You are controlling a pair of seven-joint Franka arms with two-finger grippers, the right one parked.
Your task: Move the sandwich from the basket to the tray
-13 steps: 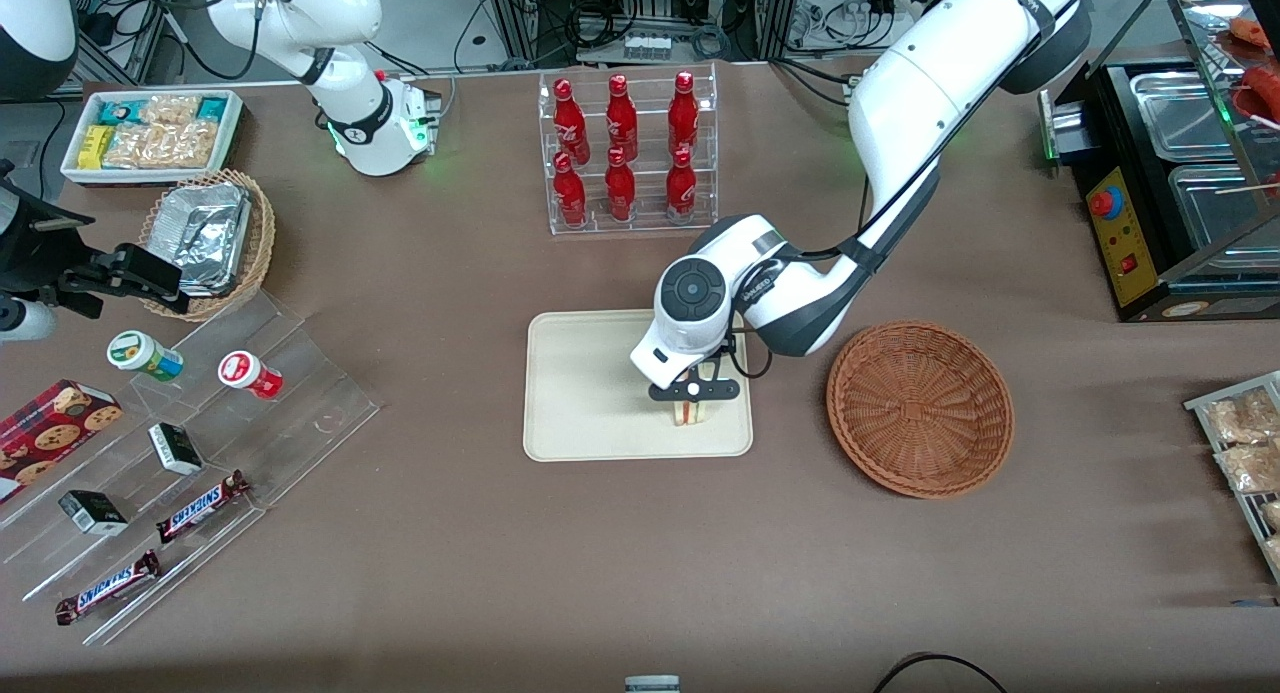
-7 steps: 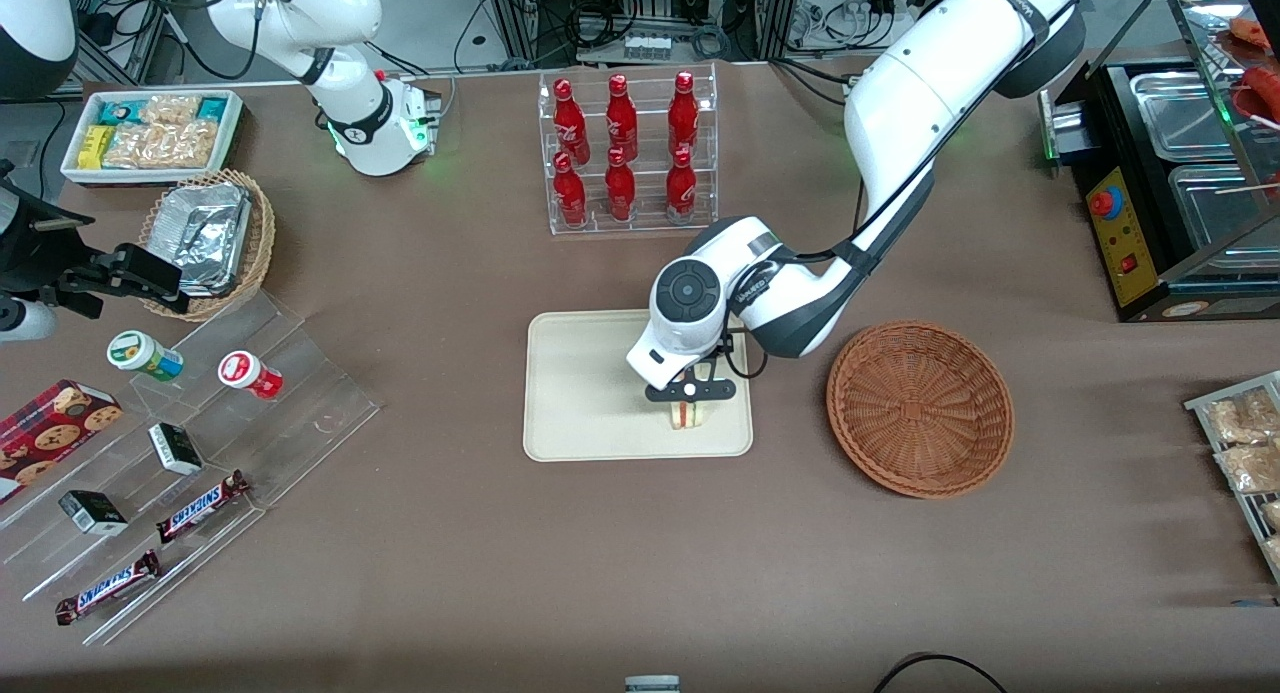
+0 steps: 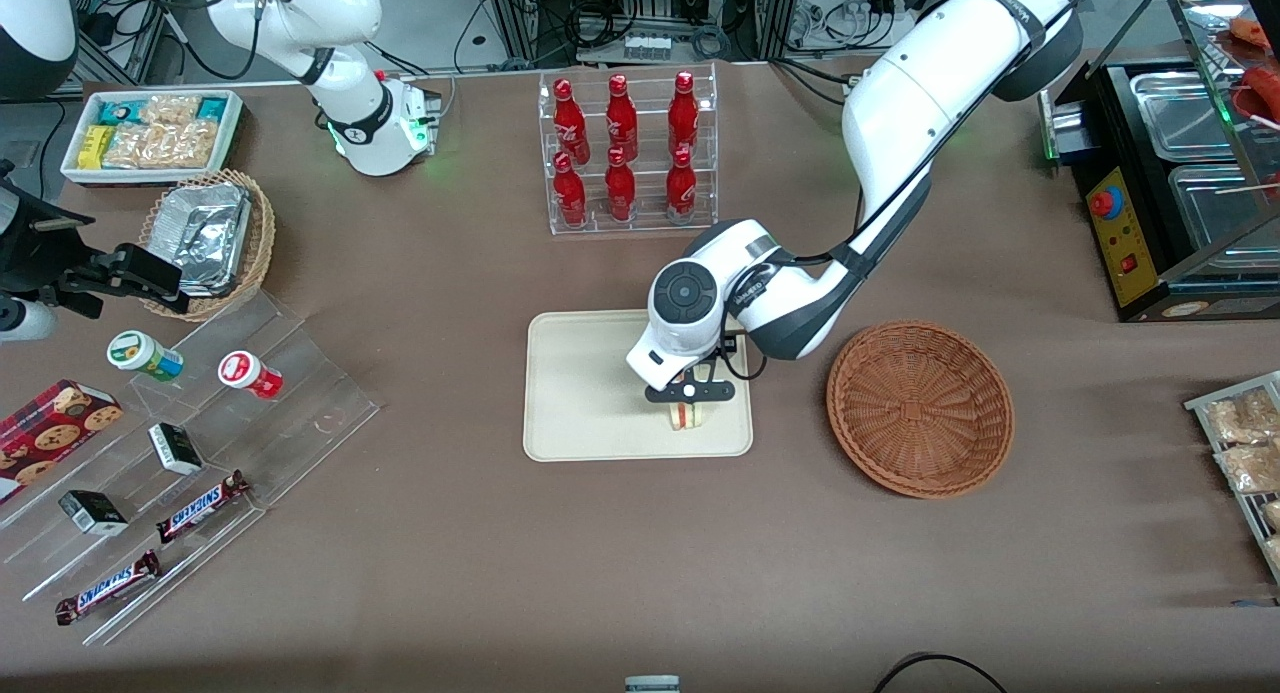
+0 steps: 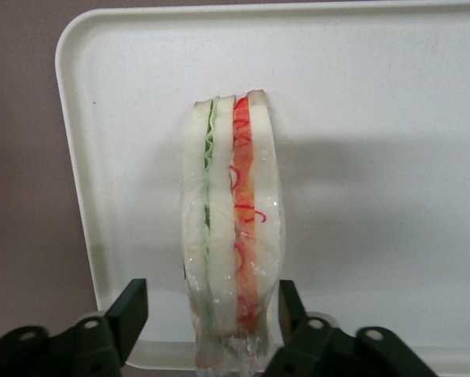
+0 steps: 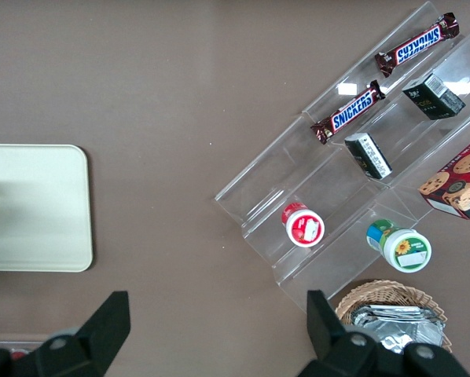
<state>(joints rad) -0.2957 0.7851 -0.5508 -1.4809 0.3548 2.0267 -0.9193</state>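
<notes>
1. The biggest risk is a topple. The sandwich [image 3: 685, 417] stands on a narrow edge on the tray [image 3: 580, 393], toward the tray's 4 o'clock corner as the front camera sees it. The gripper [image 3: 692, 393] hangs directly over it, spread wide and gripping nothing. In the wrist view one finger [image 4: 130, 308] stands clear of the bread, while the other sits just beside the red-filling side and may be touching it. If that finger drags as the arm lifts, the wedge could fall flat or get pulled along.
2. A smaller risk is a skid. A sideways move made before the fingers rise above the sandwich could push it toward the tray's low rim at 5 o'clock, which is near.
3. The least risk is the wrap. The sandwich looks wrapped in clear film, which could cling to a pad and lift it briefly.
4. The table [image 3: 640, 553] is the largest thing around. It carries a stepped clear shelf of snacks [image 3: 200, 443] at 9 o'clock from the tray, well apart.
5. The basket [image 3: 920, 408] lies at 3 o'clock from the tray, near it and with nothing inside.
6. A rack of red bottles [image 3: 628, 153] stands at 12 o'clock. Nothing blocks a straight lift.
</notes>
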